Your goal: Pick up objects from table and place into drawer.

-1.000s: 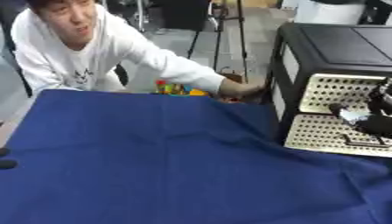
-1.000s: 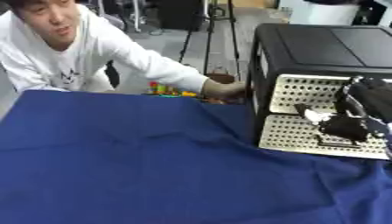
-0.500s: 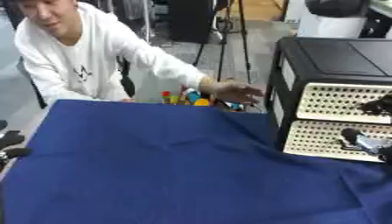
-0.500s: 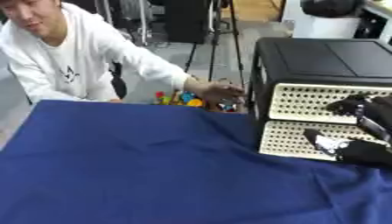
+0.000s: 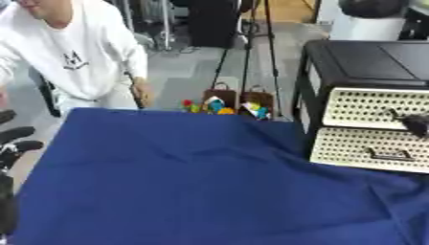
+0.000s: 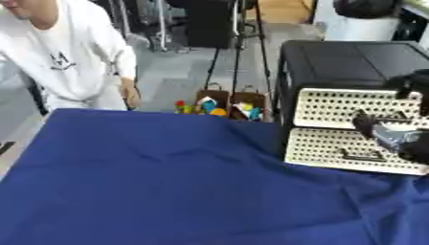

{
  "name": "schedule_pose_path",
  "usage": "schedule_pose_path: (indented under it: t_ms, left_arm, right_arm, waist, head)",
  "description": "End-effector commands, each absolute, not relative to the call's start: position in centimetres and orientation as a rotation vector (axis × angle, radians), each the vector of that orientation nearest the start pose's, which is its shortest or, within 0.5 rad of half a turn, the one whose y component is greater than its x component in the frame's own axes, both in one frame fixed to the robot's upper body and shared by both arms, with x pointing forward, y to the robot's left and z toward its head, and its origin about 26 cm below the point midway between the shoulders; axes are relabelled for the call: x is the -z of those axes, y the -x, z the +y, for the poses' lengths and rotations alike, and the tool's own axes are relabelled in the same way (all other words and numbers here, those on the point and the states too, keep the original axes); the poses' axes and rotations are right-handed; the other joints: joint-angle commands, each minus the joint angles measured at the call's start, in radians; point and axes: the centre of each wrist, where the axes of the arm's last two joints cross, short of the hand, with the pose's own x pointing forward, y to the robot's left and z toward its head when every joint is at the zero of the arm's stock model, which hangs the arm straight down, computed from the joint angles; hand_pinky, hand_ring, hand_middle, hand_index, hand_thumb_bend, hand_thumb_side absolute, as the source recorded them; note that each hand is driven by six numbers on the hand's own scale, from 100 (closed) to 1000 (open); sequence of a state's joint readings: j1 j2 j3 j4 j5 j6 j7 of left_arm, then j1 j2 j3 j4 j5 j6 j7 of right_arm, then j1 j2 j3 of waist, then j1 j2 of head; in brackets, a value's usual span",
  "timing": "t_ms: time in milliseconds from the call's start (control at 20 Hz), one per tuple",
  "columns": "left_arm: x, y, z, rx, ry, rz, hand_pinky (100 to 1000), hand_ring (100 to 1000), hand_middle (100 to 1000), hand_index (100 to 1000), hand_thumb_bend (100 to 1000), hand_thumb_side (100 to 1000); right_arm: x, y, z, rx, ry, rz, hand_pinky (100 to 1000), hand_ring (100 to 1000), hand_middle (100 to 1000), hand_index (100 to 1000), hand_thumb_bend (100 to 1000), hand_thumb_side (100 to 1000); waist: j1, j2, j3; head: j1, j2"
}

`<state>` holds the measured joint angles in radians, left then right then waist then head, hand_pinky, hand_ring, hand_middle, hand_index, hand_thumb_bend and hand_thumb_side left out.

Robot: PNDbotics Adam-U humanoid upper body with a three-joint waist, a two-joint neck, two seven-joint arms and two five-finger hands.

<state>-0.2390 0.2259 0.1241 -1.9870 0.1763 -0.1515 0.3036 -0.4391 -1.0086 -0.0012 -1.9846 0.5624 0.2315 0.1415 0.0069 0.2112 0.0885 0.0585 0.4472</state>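
Right hand (image 6: pixel 394 136), black and silver, at front of black cabinet (image 6: pixel 335 57), against upper of two cream perforated drawers (image 6: pixel 335 109); blurred, cannot tell whether fingers curl on handle. Both drawers look closed. Left hand (image 5: pixel 16 139) idle at left edge, fingers relaxed, holding nothing.

Blue cloth-covered table (image 5: pixel 184 182) shows no objects to pick. Small colourful items (image 6: pixel 209 106) sit in brown containers beyond far edge.

Step, likely: open drawer. Hook handle squarely, pull straight out, level, avoid shifting cabinet.

Probably lab: tripod (image 5: pixel 260 57), grey floor (image 5: pixel 193 81), cloth-covered table (image 5: pixel 184 182).
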Motion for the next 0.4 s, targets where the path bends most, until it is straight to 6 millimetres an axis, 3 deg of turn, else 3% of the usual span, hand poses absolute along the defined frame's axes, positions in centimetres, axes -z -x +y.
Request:
schedule_pose_path:
  t_ms: [50, 150, 250, 300, 350, 400]
  left_arm:
    - [-18.86, -29.26, 29.02, -0.275, -0.185, -2.41, 555, 631, 697, 897, 439, 954]
    - [-18.92, -29.24, 29.16, -0.279, -0.193, -2.418, 554, 633, 699, 897, 442, 951]
    - [-19.03, -29.24, 29.29, -0.281, -0.197, -2.429, 554, 634, 700, 897, 446, 949]
    - [-19.12, -29.25, 29.35, -0.28, -0.198, -2.436, 554, 635, 701, 897, 449, 946]
    - [-19.23, -29.26, 29.4, -0.278, -0.197, -2.445, 554, 637, 703, 898, 453, 943]
    - [-19.37, -29.28, 29.46, -0.276, -0.197, -2.454, 554, 638, 703, 898, 455, 942]
  right_arm:
    - [-34.27, -27.83, -33.17, -0.923, 1.44, -2.038, 138, 499, 618, 875, 516, 1000]
    - [-34.45, -27.77, -33.37, -0.757, 1.381, -2.224, 178, 508, 606, 876, 480, 1000]
    - [-34.43, -27.77, -33.47, -0.583, 1.285, -2.415, 304, 546, 588, 858, 418, 1000]
    - [-34.3, -27.81, -33.5, -0.501, 1.229, -2.502, 491, 601, 581, 836, 356, 1000]
    - [-34.08, -27.87, -33.53, -0.425, 1.165, -2.586, 605, 649, 599, 834, 279, 1000]
    - [-33.88, -27.92, -33.56, -0.349, 1.102, -2.666, 635, 673, 614, 837, 257, 1000]
  waist:
    - [0.003, -0.02, -0.002]
    - [0.006, -0.023, -0.003]
    - [0.008, -0.026, -0.003]
    - [0.009, -0.027, -0.003]
    - [0.01, -0.029, -0.002]
    - [0.011, -0.03, -0.001]
  head:
    - [0.013, 0.013]
    - [0.021, 0.019]
    - [0.028, 0.026]
    - [0.031, 0.029]
    - [0.034, 0.032]
    - [0.039, 0.035]
